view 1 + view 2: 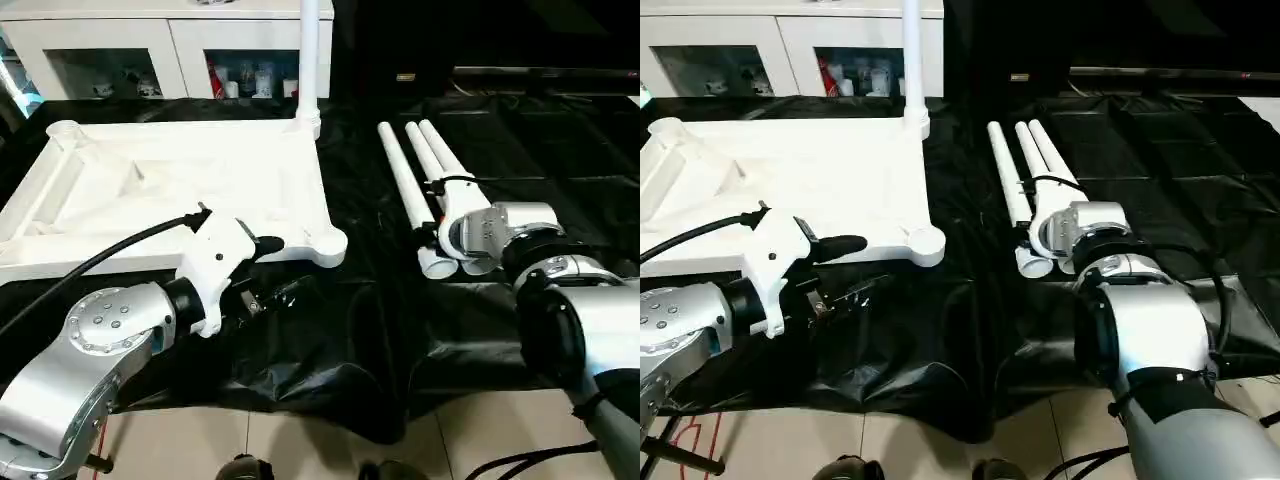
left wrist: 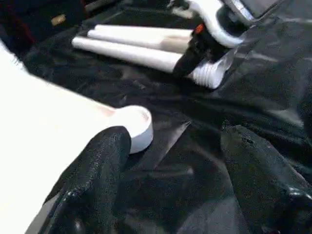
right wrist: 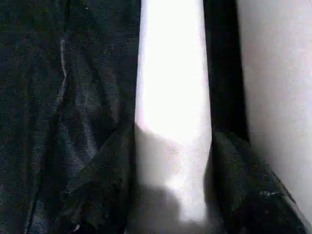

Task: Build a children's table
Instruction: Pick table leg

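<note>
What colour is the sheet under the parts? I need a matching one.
Black sheet, clearest in the left eye view.

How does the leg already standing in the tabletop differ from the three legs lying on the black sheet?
The fitted leg stands upright in a far corner socket of the tabletop; the loose legs lie flat, side by side, on the black sheet. The fitted leg has no claw near it; the right claw is down at the loose legs' near ends, its fingers either side of one. All four are white, round and long.

The white plastic rectangular tabletop (image 1: 170, 185) lies underside up at left; three long white round loose legs (image 1: 415, 185) lie right, cabinet (image 1: 150, 45) behind.
</note>
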Robot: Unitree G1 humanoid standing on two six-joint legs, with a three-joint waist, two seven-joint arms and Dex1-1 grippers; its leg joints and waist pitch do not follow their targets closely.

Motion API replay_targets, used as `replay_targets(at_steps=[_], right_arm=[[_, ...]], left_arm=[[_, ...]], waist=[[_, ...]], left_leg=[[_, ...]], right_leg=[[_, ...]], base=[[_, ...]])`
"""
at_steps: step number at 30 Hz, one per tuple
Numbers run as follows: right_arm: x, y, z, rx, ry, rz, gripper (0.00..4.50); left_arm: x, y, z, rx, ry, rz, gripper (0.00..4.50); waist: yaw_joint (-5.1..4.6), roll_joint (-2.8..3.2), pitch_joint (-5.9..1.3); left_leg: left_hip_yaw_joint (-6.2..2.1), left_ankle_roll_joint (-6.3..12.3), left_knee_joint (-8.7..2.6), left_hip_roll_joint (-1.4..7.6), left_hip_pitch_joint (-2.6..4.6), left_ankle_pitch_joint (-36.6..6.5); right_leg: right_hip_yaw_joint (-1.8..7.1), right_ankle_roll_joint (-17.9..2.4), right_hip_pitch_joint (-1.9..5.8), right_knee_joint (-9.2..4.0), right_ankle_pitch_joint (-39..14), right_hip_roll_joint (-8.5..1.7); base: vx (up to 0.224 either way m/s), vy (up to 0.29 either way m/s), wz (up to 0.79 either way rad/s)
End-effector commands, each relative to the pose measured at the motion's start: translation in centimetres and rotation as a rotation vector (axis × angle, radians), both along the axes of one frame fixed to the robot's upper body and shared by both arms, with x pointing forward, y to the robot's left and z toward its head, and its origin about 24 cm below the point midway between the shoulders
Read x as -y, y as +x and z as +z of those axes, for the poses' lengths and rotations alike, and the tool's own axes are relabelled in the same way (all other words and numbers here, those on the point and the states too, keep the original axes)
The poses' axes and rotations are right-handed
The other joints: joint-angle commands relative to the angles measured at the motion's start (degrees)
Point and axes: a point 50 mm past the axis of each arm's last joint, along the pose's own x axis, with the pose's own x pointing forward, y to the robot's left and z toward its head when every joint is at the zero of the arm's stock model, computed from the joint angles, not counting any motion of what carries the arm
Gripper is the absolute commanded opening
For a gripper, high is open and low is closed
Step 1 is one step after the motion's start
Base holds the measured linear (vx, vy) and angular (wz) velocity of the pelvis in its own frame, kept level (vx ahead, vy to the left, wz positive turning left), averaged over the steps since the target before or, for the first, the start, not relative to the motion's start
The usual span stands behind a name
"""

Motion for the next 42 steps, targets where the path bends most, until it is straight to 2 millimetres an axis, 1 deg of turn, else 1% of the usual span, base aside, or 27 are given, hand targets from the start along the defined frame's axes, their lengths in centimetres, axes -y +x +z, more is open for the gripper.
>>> replay_targets(at_steps=[1,5,7,8,9,10,11,12,13,14,15,19,20,22,23,26,27,28,30,31,32,33,34,35,37,41,42], right_arm=[[0.3,0.1,0.1,0.013,0.025,-0.036,1.94],[0.1,0.4,0.6,0.043,0.082,-0.064,1.94],[0.0,0.7,1.4,0.075,0.134,-0.069,1.94],[0.0,0.8,1.7,0.090,0.151,-0.067,1.94],[0.0,0.9,1.8,0.094,0.157,-0.067,1.94],[0.0,1.0,2.2,0.112,0.178,-0.065,1.94],[0.0,1.2,2.5,0.130,0.203,-0.062,1.94],[0.0,1.2,2.7,0.141,0.218,-0.062,1.94],[0.0,1.2,2.7,0.141,0.218,-0.062,1.94],[0.0,1.4,3.1,0.170,0.255,-0.064,1.94],[0.2,1.4,3.3,0.191,0.274,-0.080,1.94],[0.4,1.5,4.1,0.331,0.362,-0.079,1.94],[0.4,1.4,4.1,0.354,0.382,-0.075,1.94],[0.5,0.8,4.1,0.424,0.401,-0.054,1.93],[0.3,0.4,4.3,0.479,0.419,-0.034,1.93],[0.0,-1.1,5.3,0.644,0.483,0.031,1.93],[-0.4,-2.5,5.8,0.720,0.557,0.087,1.93],[-0.7,-3.2,6.0,0.741,0.592,0.121,1.93],[-0.9,-3.7,6.0,0.751,0.611,0.140,1.93],[-1.0,-4.5,6.0,0.762,0.649,0.161,1.93],[-1.1,-4.8,5.9,0.767,0.667,0.173,1.93],[-1.3,-5.4,6.0,0.774,0.689,0.189,1.93],[-1.6,-6.1,5.9,0.777,0.703,0.226,1.93],[-1.6,-6.1,5.9,0.777,0.703,0.226,1.93],[-2.5,-7.2,5.6,0.765,0.685,0.300,1.93],[-3.2,-8.0,5.3,0.745,0.646,0.364,1.93],[-3.7,-8.3,5.1,0.729,0.605,0.407,1.93]], left_arm=[[-0.2,0.7,0.2,0.024,0.009,0.046,3.44],[-0.1,1.4,0.7,0.047,-0.031,0.086,3.80],[0.2,1.9,1.4,0.054,-0.098,0.101,3.92],[0.4,2.2,1.6,0.061,-0.111,0.109,4.06],[0.4,2.2,1.6,0.062,-0.113,0.110,4.18],[0.6,2.4,1.6,0.069,-0.119,0.115,4.23],[0.8,2.7,1.7,0.081,-0.126,0.127,4.23],[0.9,2.9,1.8,0.087,-0.131,0.134,4.27],[0.9,2.9,1.8,0.087,-0.131,0.134,4.27],[1.2,3.4,1.8,0.107,-0.145,0.156,4.38],[1.5,3.8,2.0,0.121,-0.160,0.170,4.50],[2.3,5.2,2.5,0.149,-0.219,0.217,4.50],[2.4,5.5,2.6,0.149,-0.229,0.226,4.50],[2.7,6.1,2.6,0.130,-0.270,0.245,4.50],[2.8,6.5,2.5,0.107,-0.283,0.256,4.50],[3.8,7.2,2.6,0.051,-0.367,0.232,4.50],[4.6,7.8,3.0,0.003,-0.453,0.220,4.50],[5.0,8.2,3.2,-0.028,-0.501,0.221,4.50],[5.2,8.4,3.3,-0.047,-0.530,0.224,4.50],[5.5,8.9,3.7,-0.093,-0.616,0.233,4.50],[5.7,9.2,3.8,-0.118,-0.645,0.241,4.50],[5.9,9.6,3.9,-0.145,-0.692,0.242,4.50],[6.3,10.1,4.0,-0.194,-0.746,0.233,4.50],[6.3,10.1,4.0,-0.194,-0.746,0.233,4.50],[7.4,10.3,4.3,-0.261,-0.810,0.159,4.50],[8.9,9.8,4.5,-0.309,-0.826,0.059,4.50],[10.0,9.3,4.8,-0.335,-0.837,-0.010,4.50]], waist=[[-0.25,0.57,-3.52],[-0.15,1.04,-3.92],[-0.03,0.92,-4.10],[0.13,1.83,-4.38],[-0.04,1.36,-4.32],[0.04,1.32,-4.49],[0.12,1.78,-4.69],[0.15,1.50,-4.71],[0.23,1.51,-4.76],[0.33,1.85,-5.17],[0.36,1.85,-5.23],[0.63,1.57,-5.28],[0.75,1.81,-5.45],[1.04,2.18,-5.66],[1.05,1.96,-5.66],[1.49,1.90,-5.97],[1.80,1.71,-5.73],[2.10,1.99,-5.82],[2.10,1.79,-5.94],[1.80,0.82,-5.68],[2.07,0.88,-5.71],[2.17,1.28,-5.58],[2.05,1.08,-5.54],[2.22,1.13,-5.58],[2.16,1.24,-5.74],[2.20,1.11,-5.92],[2.19,1.02,-5.90]], left_leg=[[-1.68,-4.32,-4.42,2.41,2.16,-22.88],[-1.79,-4.54,-4.34,2.37,2.17,-22.87],[-1.61,-4.09,-4.14,2.31,2.10,-21.69],[-1.75,-3.99,-4.01,2.27,1.95,-21.03],[-1.57,-3.75,-4.03,2.25,1.91,-20.93],[-1.60,-3.29,-3.97,2.27,1.78,-19.99],[-1.65,-3.13,-3.87,2.26,1.73,-19.29],[-1.46,-2.53,-3.76,2.24,1.66,-18.32],[-1.45,-2.00,-3.74,2.27,1.43,-16.98],[-1.44,-1.91,-3.53,2.26,1.54,-16.32],[-1.30,-1.55,-3.45,2.25,1.61,-15.97],[-1.20,-0.90,-3.52,2.21,1.51,-14.83],[-1.32,-1.06,-3.39,2.31,1.60,-14.43],[-1.30,-0.52,-3.36,2.15,1.48,-12.64],[-1.26,-0.40,-3.44,2.20,1.54,-12.65],[-1.34,-0.04,-3.43,2.15,1.52,-12.11],[-1.14,0.60,-3.54,2.08,1.47,-12.04],[-1.23,0.48,-3.44,2.18,1.69,-12.38],[-1.63,0.43,-3.68,2.26,1.45,-12.13],[-1.18,0.68,-3.63,2.14,1.41,-12.09],[-1.24,0.76,-3.51,2.15,1.66,-12.29],[-1.29,0.90,-3.47,2.05,1.59,-12.47],[-1.26,1.07,-3.58,1.83,1.29,-12.28],[-1.20,1.05,-3.50,1.84,1.53,-12.41],[-1.60,1.11,-3.68,1.92,1.09,-11.31],[-1.64,1.46,-3.72,2.18,1.18,-10.32],[-1.50,1.73,-3.66,2.22,1.12,-9.76]], right_leg=[[2.17,-10.76,1.36,-4.60,-20.67,-3.55],[2.04,-11.45,1.67,-4.27,-18.67,-3.49],[2.06,-12.44,1.83,-4.25,-16.73,-3.55],[2.01,-12.90,2.11,-3.93,-16.12,-3.70],[1.96,-12.91,2.05,-4.23,-15.83,-3.52],[1.94,-13.24,2.28,-4.02,-14.73,-3.56],[1.93,-13.49,2.39,-3.81,-14.06,-3.59],[1.96,-13.86,2.41,-3.91,-12.98,-3.50],[1.97,-14.25,2.62,-3.81,-12.27,-3.60],[1.91,-14.47,2.73,-3.64,-11.80,-3.61],[1.86,-14.53,2.69,-3.86,-11.62,-3.53],[1.88,-13.50,2.86,-4.18,-12.55,-3.56],[1.89,-13.64,2.82,-3.93,-12.23,-3.64],[1.89,-12.94,2.99,-3.94,-10.63,-3.52],[1.89,-12.72,2.94,-4.21,-10.64,-3.45],[1.92,-12.03,3.19,-4.27,-11.18,-3.63],[1.99,-11.58,3.11,-4.80,-12.73,-3.56],[1.99,-11.47,2.98,-4.75,-13.52,-3.71],[1.75,-11.36,3.16,-4.58,-14.53,-3.70],[1.84,-10.82,3.04,-5.03,-15.65,-3.55],[1.88,-10.87,2.88,-5.07,-16.65,-3.73],[1.90,-10.29,2.85,-5.34,-18.56,-3.83],[1.73,-9.32,3.03,-5.62,-19.93,-3.62],[1.80,-8.69,2.81,-5.80,-20.41,-3.63],[1.62,-8.44,3.08,-5.65,-19.90,-3.75],[1.61,-9.05,2.99,-5.54,-18.36,-3.82],[1.70,-9.50,2.96,-5.60,-17.51,-3.90]], base=[[0.000,0.000,0.00],[0.000,0.000,0.00],[0.000,0.000,0.00],[0.000,0.000,0.00],[0.000,0.000,0.00],[0.000,0.000,0.00],[0.000,0.000,0.00],[0.000,0.000,0.00],[0.000,0.000,0.00],[0.000,0.000,0.00],[0.000,0.000,0.00],[0.000,0.000,0.00],[0.000,0.000,0.00],[0.000,0.000,0.00],[0.000,0.000,0.00],[0.000,0.000,0.00],[0.000,0.000,0.00],[0.000,0.000,0.00],[0.000,0.000,0.00],[0.000,0.000,0.00],[0.000,0.000,0.00],[0.000,0.000,0.00],[0.000,0.000,0.00],[0.000,0.000,0.00],[0.000,0.000,0.00],[0.000,0.000,0.00],[0.000,0.000,0.00]])
